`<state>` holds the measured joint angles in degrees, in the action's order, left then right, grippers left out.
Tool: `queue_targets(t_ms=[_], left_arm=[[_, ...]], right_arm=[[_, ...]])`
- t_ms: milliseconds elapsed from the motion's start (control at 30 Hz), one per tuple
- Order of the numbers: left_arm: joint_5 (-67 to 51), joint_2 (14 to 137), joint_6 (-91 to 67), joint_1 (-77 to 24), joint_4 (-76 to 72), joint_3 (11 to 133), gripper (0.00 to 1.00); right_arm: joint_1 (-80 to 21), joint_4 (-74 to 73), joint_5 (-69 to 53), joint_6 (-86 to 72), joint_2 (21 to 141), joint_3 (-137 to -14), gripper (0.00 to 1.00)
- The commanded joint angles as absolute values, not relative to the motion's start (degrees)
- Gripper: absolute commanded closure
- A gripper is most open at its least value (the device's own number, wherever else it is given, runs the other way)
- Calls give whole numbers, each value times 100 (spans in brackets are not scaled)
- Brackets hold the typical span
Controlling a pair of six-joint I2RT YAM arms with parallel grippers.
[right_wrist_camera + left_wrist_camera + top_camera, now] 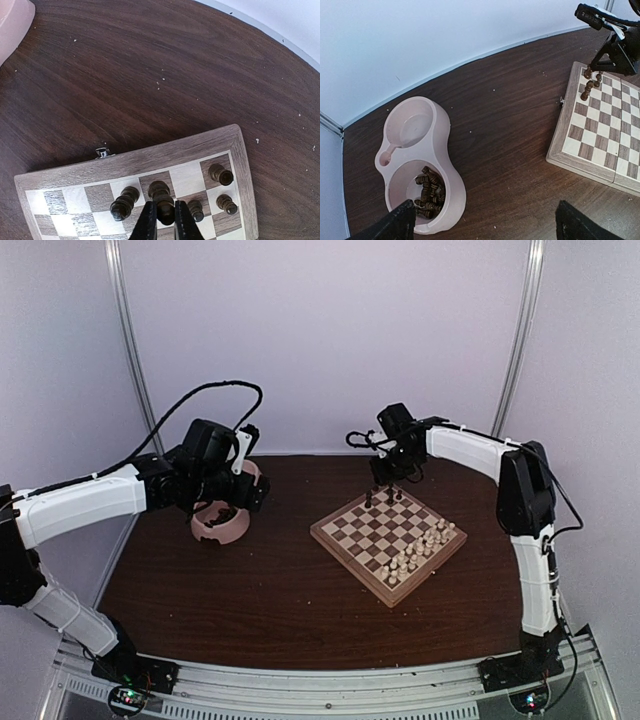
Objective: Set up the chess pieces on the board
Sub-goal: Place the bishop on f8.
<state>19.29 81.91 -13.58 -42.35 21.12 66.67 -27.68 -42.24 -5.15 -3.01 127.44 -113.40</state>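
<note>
At the far corner of the board (pixel 165 155), the right gripper (pixel 163 216) is pinching one dark chess piece (pixel 160 192) upright between its nearly shut fingers, and four more dark pieces (pixel 220 174) are standing on the squares just beside it. Over the pink double bowl (pixel 442 125), the left gripper (pixel 485 207) is hovering with its fingers spread wide and gripping nothing, while other dark chessmen (pixel 429 192) are lying heaped in the compartment at the bottom of the left wrist view. Cream pieces (pixel 420 550) are crowding the board's opposite edge on the brown table (pixel 250 590).
</note>
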Motion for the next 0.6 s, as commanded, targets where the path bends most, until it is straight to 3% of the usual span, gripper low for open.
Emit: queue_targets(t_ms=[0,567], left_arm=[[1867,8104,-1300,-4197,1942,6580,2],[1846,8190,-1263,-4200,1885,6564,2]], right_arm=[[-2799,-4263,-386,-264,12907,-11557,94],[-2802,-4445,-434,-290,13120,-11592,92]])
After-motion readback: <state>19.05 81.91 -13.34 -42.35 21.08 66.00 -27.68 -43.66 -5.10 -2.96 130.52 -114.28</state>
